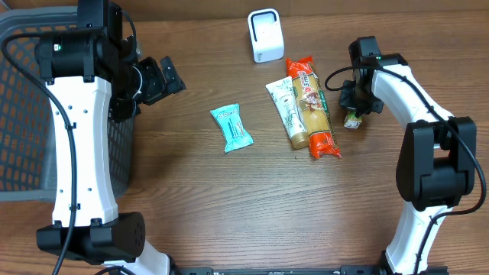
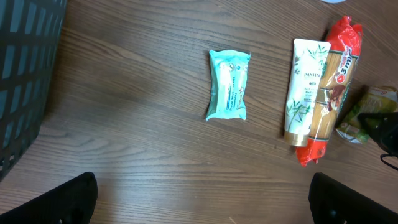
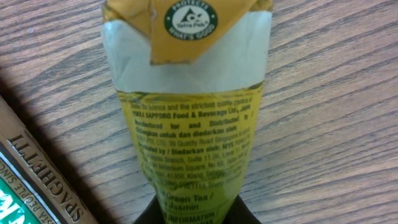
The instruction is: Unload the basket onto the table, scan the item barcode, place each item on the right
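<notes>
On the table (image 1: 229, 198), your left gripper (image 1: 170, 76) hangs wide open and empty, well apart. The white scanner (image 1: 264, 36) stands at the far side, far-left of the right gripper (image 1: 354, 107), which pinches the green tea carton (image 3: 193, 143) at right, long axis running away from its fingers (image 3: 146, 218).

Bare counter (image 1: 229, 206) lies open along the near side; the basket (image 1: 19, 114) walls the left, and spaghetti (image 1: 315, 114) crowds the carton (image 1: 353, 120).

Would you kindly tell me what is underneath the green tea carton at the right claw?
Only the wooden table and the spaghetti show around the green tea carton; its underside and any barcode there are hidden.
</notes>
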You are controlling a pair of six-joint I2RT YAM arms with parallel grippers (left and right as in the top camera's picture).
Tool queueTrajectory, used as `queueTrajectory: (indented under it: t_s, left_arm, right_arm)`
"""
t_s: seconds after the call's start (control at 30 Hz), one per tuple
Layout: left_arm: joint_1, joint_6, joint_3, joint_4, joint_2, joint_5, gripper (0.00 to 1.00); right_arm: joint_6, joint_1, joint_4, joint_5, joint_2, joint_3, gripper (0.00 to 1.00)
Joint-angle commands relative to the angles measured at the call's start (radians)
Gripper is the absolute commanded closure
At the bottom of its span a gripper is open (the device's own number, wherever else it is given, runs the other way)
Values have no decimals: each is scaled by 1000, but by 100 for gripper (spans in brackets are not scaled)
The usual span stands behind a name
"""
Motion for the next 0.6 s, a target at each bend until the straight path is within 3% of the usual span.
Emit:
queueTrajectory:
  t_s: [0.0, 0.37, 0.57]
  left_arm:
    - [-8, 19, -3, 1, -3, -5, 0]
    - [-8, 19, -3, 1, -3, -5, 0]
    - [-8, 19, -3, 1, -3, -5, 0]
  right_arm:
    - [-2, 1, 7, 7, -1, 33, 90]
    - [-3, 1, -97, -5, -1, 225, 95]
    - [-10, 2, -44, -127, -1, 367, 95]
